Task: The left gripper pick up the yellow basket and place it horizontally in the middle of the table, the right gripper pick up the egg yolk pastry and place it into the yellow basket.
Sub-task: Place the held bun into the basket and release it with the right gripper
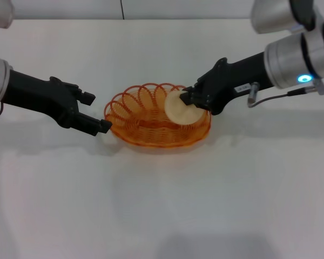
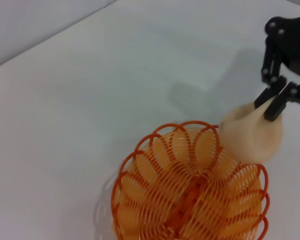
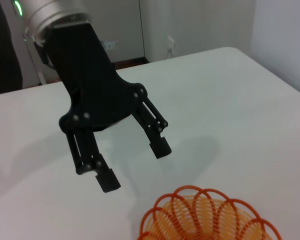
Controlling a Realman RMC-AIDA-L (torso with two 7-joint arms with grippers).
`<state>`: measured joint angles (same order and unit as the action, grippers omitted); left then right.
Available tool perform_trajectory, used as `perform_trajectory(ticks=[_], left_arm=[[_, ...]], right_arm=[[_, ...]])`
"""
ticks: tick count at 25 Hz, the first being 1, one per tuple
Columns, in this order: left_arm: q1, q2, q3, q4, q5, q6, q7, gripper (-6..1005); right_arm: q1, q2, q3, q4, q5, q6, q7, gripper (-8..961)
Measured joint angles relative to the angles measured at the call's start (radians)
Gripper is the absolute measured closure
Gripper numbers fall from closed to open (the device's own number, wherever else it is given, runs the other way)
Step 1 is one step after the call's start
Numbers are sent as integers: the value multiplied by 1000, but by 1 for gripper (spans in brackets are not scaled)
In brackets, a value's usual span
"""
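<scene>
Mid-desk, the right gripper [image 1: 187, 98] pinches the pale domed egg yolk pastry [image 1: 181, 109] over the orange-yellow wire basket [image 1: 151, 121]; the left gripper [image 1: 97, 112] gapes empty beside it.

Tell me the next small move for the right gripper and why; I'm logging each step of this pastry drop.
Probably lower a little and open. The right gripper holds the egg yolk pastry over the right part of the yellow basket, which already lies in the table's middle. The left gripper is open, beside the basket's left rim and apart from it, so nothing seems to block the release.
</scene>
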<state>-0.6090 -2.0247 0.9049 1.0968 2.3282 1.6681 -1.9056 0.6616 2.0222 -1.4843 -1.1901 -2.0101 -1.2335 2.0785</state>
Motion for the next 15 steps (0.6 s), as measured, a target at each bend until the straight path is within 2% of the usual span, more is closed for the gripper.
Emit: perform_trajectory(ticks=[9,15], left_arm=[[0,0,0,0,-12,-2,0,111],[-1,0,0,0,-12,-2,0,111]], right_arm=[[41,2,-35,82,8,65,0,924],[43,1,-48,86,13,74,-5,880]])
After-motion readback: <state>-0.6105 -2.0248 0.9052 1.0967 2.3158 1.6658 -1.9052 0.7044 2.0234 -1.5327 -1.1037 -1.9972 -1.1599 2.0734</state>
